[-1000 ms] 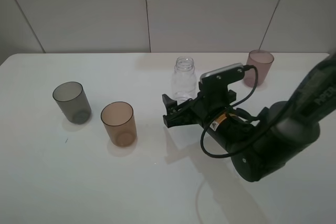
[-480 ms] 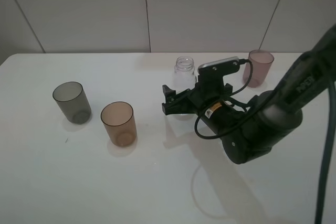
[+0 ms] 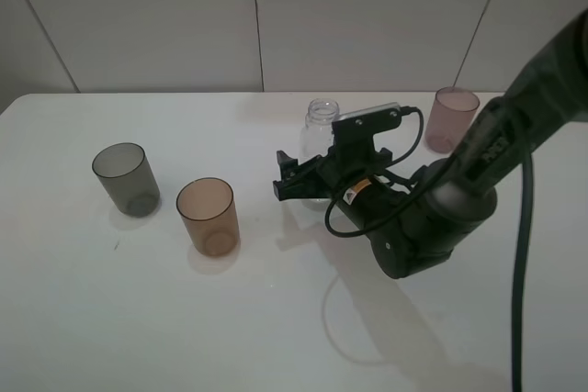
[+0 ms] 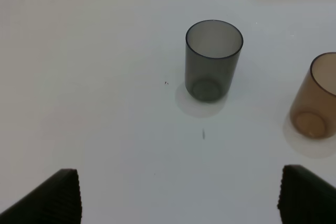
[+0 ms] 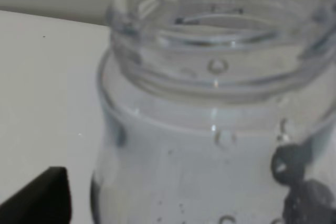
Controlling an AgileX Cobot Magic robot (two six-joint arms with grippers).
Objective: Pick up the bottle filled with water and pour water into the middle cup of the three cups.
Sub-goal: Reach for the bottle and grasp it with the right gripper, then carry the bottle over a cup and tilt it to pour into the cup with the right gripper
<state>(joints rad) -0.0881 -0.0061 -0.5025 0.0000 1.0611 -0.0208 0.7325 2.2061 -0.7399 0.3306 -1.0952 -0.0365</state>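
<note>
The bottle (image 3: 321,130) stands upright and capless just above centre of the high view, droplets on its wall. Around it the right gripper (image 3: 292,177) sits spread — one finger (image 5: 47,195) shows a sliver of gap beside the plastic, so nothing is clamped yet. The danger: a lopsided close shoves the light bottle over and water runs out the open neck. Squeeze too softly and it may slip en route to the orange-brown middle cup (image 3: 208,216), lower left.

Right end effector (image 3: 299,178) at upright bottle (image 3: 321,123)
</note>
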